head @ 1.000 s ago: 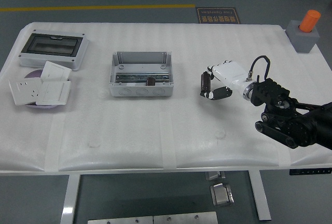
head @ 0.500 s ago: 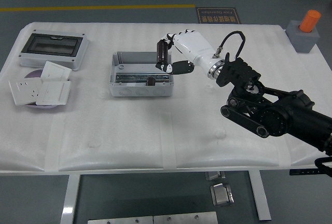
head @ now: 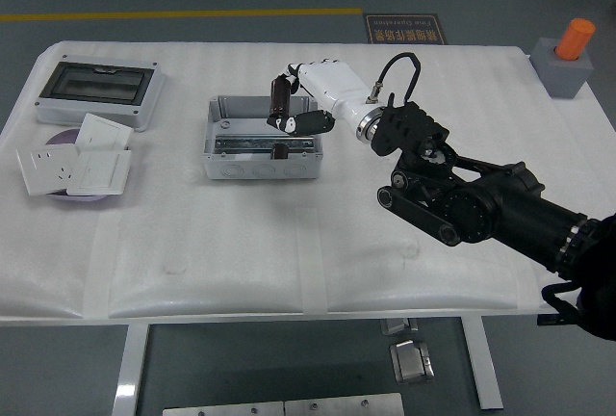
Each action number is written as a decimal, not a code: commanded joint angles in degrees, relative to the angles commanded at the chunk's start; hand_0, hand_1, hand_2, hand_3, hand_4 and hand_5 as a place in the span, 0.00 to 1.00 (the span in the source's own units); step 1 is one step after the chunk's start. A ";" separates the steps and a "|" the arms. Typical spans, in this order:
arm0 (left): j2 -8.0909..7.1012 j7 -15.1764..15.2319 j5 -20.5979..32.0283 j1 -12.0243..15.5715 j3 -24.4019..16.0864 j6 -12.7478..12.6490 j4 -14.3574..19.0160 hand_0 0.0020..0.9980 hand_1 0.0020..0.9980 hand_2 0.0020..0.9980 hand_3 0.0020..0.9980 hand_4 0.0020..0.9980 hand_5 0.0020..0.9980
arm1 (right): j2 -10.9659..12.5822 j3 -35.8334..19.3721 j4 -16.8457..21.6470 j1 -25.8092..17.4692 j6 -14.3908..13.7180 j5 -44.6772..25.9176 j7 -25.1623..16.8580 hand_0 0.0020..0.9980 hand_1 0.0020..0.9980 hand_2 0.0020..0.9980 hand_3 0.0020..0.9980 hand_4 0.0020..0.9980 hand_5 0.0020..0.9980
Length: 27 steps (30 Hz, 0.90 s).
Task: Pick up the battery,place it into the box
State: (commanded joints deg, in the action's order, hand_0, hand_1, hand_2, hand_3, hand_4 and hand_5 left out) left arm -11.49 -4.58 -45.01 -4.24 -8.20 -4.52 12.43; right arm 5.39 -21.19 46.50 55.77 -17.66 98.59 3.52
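Observation:
My right hand [head: 293, 100], white with black fingertips, is shut on a dark cylindrical battery [head: 279, 98] and holds it upright above the open grey box [head: 261, 137] at mid-table. Another dark battery [head: 279, 151] lies inside the box near its front wall. My black right arm [head: 462, 195] reaches in from the lower right. The left arm is out of view.
A grey enclosure with a dark window [head: 96, 91] stands at the far left. White wall sockets on a purple disc [head: 75, 166] lie in front of it. An orange cylinder on a grey block [head: 568, 55] stands at the far right corner.
My right hand has carried the battery leftward from the table's right-middle to above the box. The arm has stretched further across the table.

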 joint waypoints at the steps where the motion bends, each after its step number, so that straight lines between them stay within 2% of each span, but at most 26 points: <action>1: -0.01 -0.04 -0.11 0.00 -0.09 0.03 -0.01 0.60 0.62 0.44 0.61 0.46 0.51 | 0.01 0.07 -0.15 0.05 0.06 0.07 0.19 0.97 0.84 0.83 0.92 0.97 0.65; 4: -0.04 -0.23 -0.64 0.05 -0.64 0.12 -0.11 0.60 0.62 0.44 0.61 0.46 0.51 | -0.02 0.26 -0.46 0.12 0.16 0.14 0.58 0.97 0.84 0.83 0.92 0.97 0.65; 5: -0.05 -0.30 -0.85 0.06 -0.84 0.17 -0.14 0.60 0.62 0.44 0.61 0.46 0.51 | -0.06 0.34 -0.53 0.14 0.16 0.20 0.67 1.00 0.96 1.00 1.00 1.00 0.71; 15: -0.04 -0.51 -1.24 0.06 -1.17 0.33 -0.19 0.60 0.62 0.42 0.61 0.46 0.51 | 0.20 0.39 0.06 -0.07 -0.27 0.14 1.06 1.00 0.99 1.00 1.00 1.00 0.73; 20: -0.02 -0.52 -0.88 0.42 -0.98 0.27 -0.22 0.60 0.62 0.43 0.61 0.46 0.51 | 3.91 -3.36 4.59 -2.51 -1.05 0.57 1.05 1.00 0.99 1.00 1.00 1.00 0.74; 27: 0.42 -0.57 0.68 1.58 -0.16 0.02 -0.35 0.60 0.62 0.42 0.61 0.45 0.51 | 11.81 -11.23 13.13 -9.70 -2.30 3.46 1.02 1.00 0.98 1.00 1.00 1.00 0.74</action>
State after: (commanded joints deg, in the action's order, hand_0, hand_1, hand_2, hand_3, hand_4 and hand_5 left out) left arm -11.07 -5.15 -44.34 -2.67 -8.36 -4.50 12.08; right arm 17.20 -32.42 59.63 46.07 -19.96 102.05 4.53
